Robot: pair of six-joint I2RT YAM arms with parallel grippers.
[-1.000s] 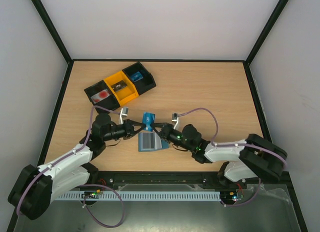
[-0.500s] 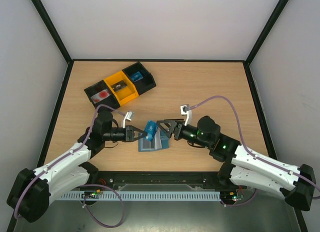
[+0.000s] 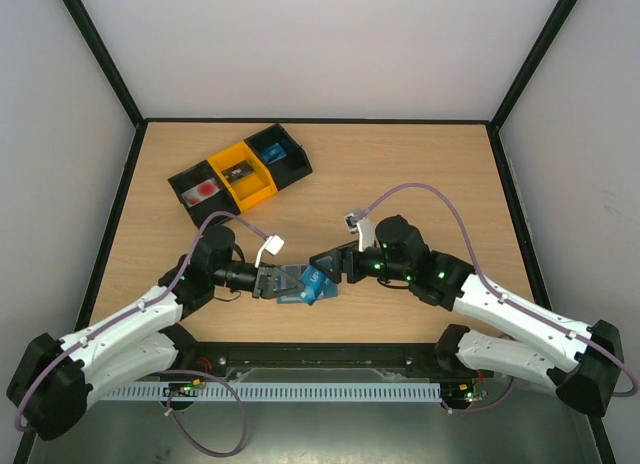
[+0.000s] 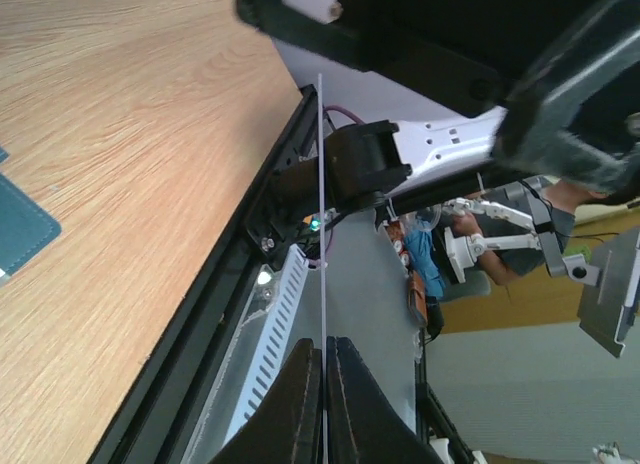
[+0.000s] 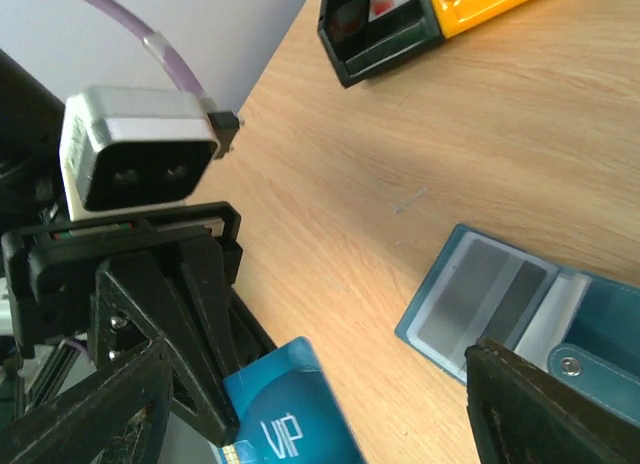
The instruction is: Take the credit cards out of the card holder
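Observation:
My left gripper [image 3: 283, 281] is shut on a bright blue credit card [image 3: 318, 284] with white "VIP" print [image 5: 285, 419]. In the left wrist view the card [image 4: 322, 204] shows edge-on as a thin pale line, pinched between the black fingers [image 4: 305, 404]. The card holder [image 3: 292, 296] lies open on the table just below the card, with its grey slots and a snap tab [image 5: 500, 299]. Its corner [image 4: 20, 229] shows in the left wrist view. My right gripper [image 3: 333, 269] stands open, facing the card from the right, its fingers [image 5: 545, 404] wide apart and clear of the card.
A tray [image 3: 240, 172] with two black compartments and a yellow one between them sits at the back left and holds small items. Its end [image 5: 420, 24] shows in the right wrist view. The table's black front rail [image 4: 240, 244] runs some way in front of the left gripper.
The right gripper has opened and let go of the blue card. The left gripper, still shut on it, has carried it toward the near edge, over the holder. Both arms shifted.

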